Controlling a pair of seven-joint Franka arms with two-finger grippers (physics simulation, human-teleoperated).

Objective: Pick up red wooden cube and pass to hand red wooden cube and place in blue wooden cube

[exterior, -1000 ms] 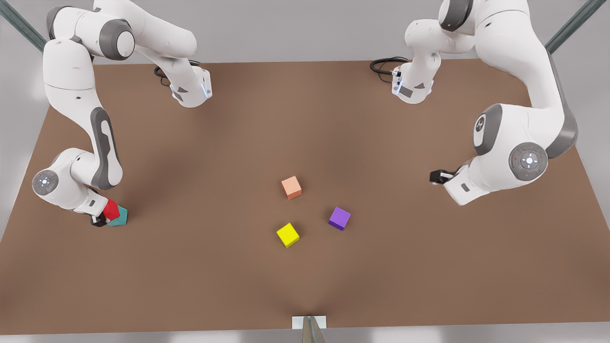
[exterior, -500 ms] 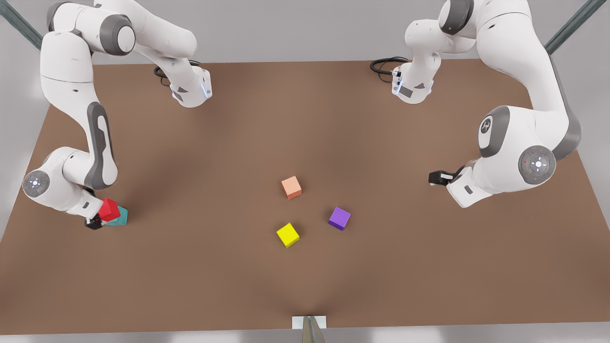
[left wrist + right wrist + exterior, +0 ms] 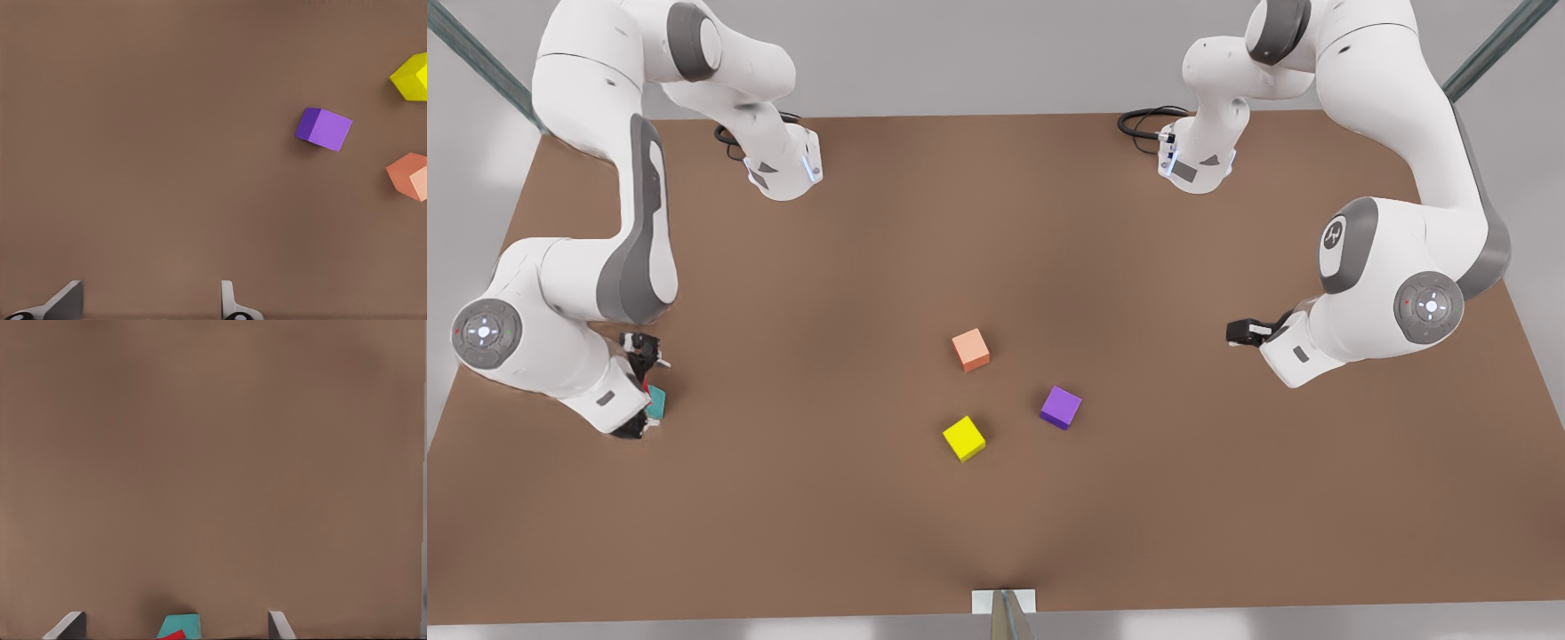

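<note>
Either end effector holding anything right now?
No. Right end effector is open over the red cube on the teal cube; left is open, waiting.

- Right gripper, at the front view's left, hangs low over the stacked cubes, its fingers spread wide apart; the arm above it is folded at the elbow, the wrist bent down.
- Left gripper, at the front view's right, waits above the table with its fingers parted, the arm arched high from its base.
</note>
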